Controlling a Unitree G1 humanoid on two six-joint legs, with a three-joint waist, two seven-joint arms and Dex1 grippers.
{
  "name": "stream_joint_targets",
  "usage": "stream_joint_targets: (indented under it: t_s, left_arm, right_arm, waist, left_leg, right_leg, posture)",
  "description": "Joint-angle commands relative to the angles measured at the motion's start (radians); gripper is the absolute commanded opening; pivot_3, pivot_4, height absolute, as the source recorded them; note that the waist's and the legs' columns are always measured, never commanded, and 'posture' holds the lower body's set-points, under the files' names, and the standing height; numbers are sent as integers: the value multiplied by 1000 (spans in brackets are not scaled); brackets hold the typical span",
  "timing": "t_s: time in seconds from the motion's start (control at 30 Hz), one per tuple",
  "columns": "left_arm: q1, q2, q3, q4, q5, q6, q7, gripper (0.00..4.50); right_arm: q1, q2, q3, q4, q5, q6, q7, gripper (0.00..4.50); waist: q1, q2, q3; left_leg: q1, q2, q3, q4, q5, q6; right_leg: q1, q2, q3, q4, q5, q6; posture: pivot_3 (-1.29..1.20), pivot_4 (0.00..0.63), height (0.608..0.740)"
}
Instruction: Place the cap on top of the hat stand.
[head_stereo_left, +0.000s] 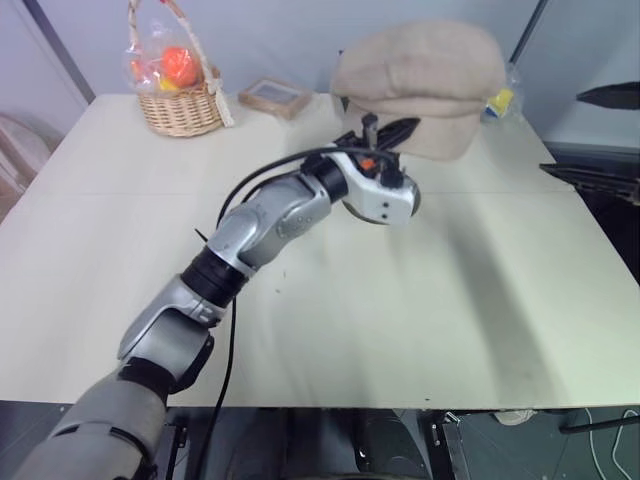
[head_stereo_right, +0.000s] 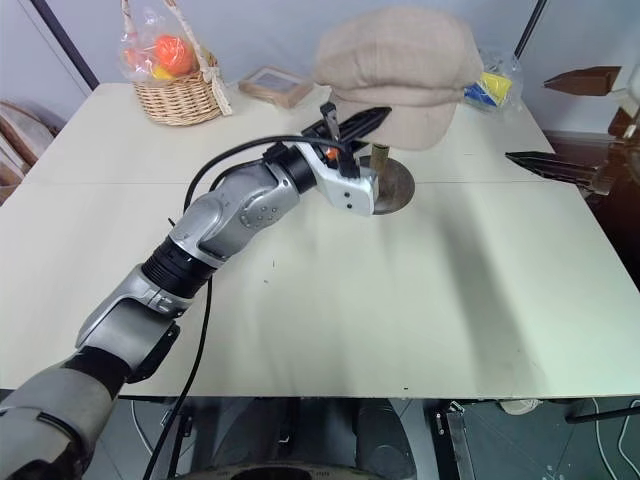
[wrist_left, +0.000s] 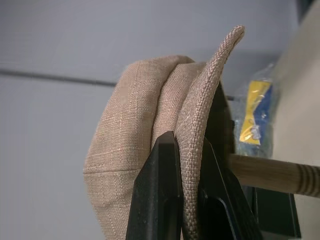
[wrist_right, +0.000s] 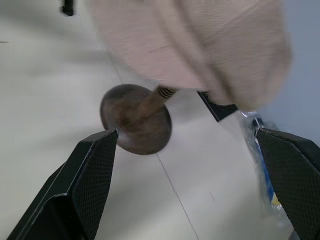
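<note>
The beige-brown cap (head_stereo_right: 400, 60) sits over the hat stand, whose rounded top is hidden under it. The stand's thin stem (head_stereo_right: 380, 155) and round dark base (head_stereo_right: 397, 186) show below, at the back middle of the table. My left gripper (head_stereo_right: 355, 120) reaches up to the cap's near edge and is shut on the cap's brim (wrist_left: 200, 115), which is pinched between its black fingers. My right gripper (head_stereo_right: 567, 122) hovers at the table's right edge, open and holding nothing. From its wrist view the stand's base (wrist_right: 135, 120) lies between its spread fingers (wrist_right: 85, 180).
A wicker basket (head_stereo_left: 182, 108) with bagged fruit stands at the back left of the cream table (head_stereo_left: 400, 320). A small framed box (head_stereo_left: 273, 97) lies beside it. A yellow and blue packet (head_stereo_left: 500, 100) sits behind the cap at the back right.
</note>
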Motion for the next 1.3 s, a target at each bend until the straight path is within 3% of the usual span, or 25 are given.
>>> stream_joint_targets:
  t_s: [0.03,0.2,0.23,0.27,0.33,0.5,0.67,0.8,0.87,1.0,1.17,1.23,1.3]
  left_arm:
    - [-22,-38,-45,72,73,-37,81,25]
    - [17,-51,-84,116,120,-49,101,25]
    - [30,-53,-87,113,124,-45,95,729]
    - [45,-54,-91,109,126,-43,87,980]
    - [65,-56,-90,101,127,-38,77,1891]
    - [163,-20,-64,30,120,-40,57,4452]
    - [283,99,-24,-63,109,-100,90,4452]
    - [438,199,76,-156,-97,-158,-2,4452]
    - [537,268,163,-207,-262,-148,-93,4452]
    - [745,483,270,-323,-741,-160,-442,4452]
    - [817,745,473,-329,-1183,147,-862,4452]
    - [754,845,553,-272,-1329,325,-1025,4452]
    - [580,904,596,-182,-1471,568,-1139,4452]
  right_arm:
    - [-34,-28,-40,-3,16,-3,-4,4500]
    - [-18,-20,-46,-30,33,20,-5,4500]
    - [-17,-17,-44,-33,32,20,-7,4500]
    - [-16,-12,-40,-37,34,22,-10,4500]
    - [-16,-7,-37,-44,37,26,-14,4500]
    - [-5,9,-24,-75,48,37,-17,4500]
    - [-21,14,1,-60,43,28,-14,4500]
    - [-35,15,27,-48,39,18,-5,4500]
    - [-26,12,30,-48,38,12,6,4500]
    - [-12,11,29,-40,34,2,19,4500]
    - [5,12,29,-38,38,-2,45,4500]
    - [16,10,24,-47,50,7,65,4500]
    - [18,12,21,-57,65,20,76,4500]
  waist:
    - [0,0,0]
    - [-6,0,0]
    - [-6,0,0]
    - [-6,0,0]
    - [-4,0,0]
    - [-3,0,0]
    - [-6,1,-1]
    - [-4,1,-1]
    - [-4,2,-1]
    - [-9,2,-1]
    - [-1,4,0]
    - [-3,4,0]
    - [-3,4,0]
  left_leg:
    - [0,0,0,0,0,0]
    - [0,0,0,0,0,1]
    - [0,0,0,0,0,1]
    - [0,0,0,0,0,1]
    - [0,0,0,0,0,1]
    - [0,0,0,0,0,1]
    - [1,1,0,0,0,1]
    - [1,3,0,0,0,1]
    - [1,2,0,0,0,1]
    - [2,4,0,-1,-1,2]
    - [2,5,0,0,-1,2]
    - [2,5,1,0,-1,2]
    - [2,4,1,0,-1,2]
  right_leg:
    - [0,0,0,0,0,0]
    - [0,0,0,0,0,1]
    - [0,0,0,1,0,1]
    - [0,0,0,1,0,1]
    - [0,0,0,1,0,1]
    - [0,0,0,1,0,1]
    - [0,0,1,2,0,0]
    - [-1,-2,1,2,0,0]
    - [-1,-3,1,2,0,0]
    - [-1,-4,1,2,-1,0]
    - [1,-5,0,2,-3,-4]
    - [1,-4,-1,2,-3,-4]
    - [1,-2,-2,2,-3,-4]
  posture:
    - [0,150,740]
    - [0,150,740]
    - [0,150,740]
    - [0,150,740]
    - [0,150,740]
    - [0,150,740]
    - [0,150,740]
    - [0,150,740]
    - [0,150,740]
    - [0,150,740]
    - [0,150,740]
    - [0,150,740]
    - [0,150,740]
